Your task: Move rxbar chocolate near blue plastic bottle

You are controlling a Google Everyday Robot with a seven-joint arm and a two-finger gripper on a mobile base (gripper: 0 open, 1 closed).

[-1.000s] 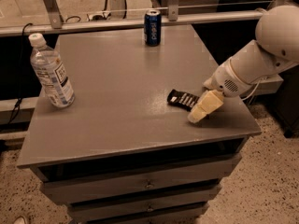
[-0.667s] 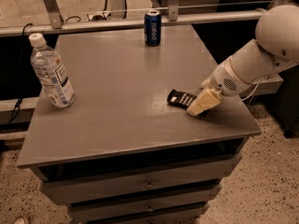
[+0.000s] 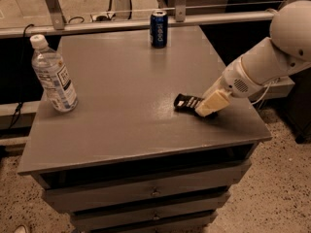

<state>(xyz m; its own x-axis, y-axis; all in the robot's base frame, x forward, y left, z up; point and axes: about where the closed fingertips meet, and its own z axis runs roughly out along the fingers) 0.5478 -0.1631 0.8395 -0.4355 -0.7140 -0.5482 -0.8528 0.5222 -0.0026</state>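
Note:
The rxbar chocolate (image 3: pixel 185 102) is a flat black wrapper with white lettering, lying on the grey table top (image 3: pixel 131 86) at the right. My gripper (image 3: pixel 209 105) comes in from the right on a white arm; its cream-coloured tip is down over the bar's right end and hides that end. The blue plastic bottle (image 3: pixel 52 75), clear with a white cap and a label, stands upright near the table's left edge, far from the bar.
A dark-blue soda can (image 3: pixel 158 28) stands at the back of the table. A metal rail (image 3: pixel 146 21) runs behind the table. Drawers (image 3: pixel 154 192) sit below the top. A speckled floor (image 3: pixel 286 178) lies to the right.
My gripper has moved a little left over the bar's right end. The bar, the bottle and the can stay where they were.

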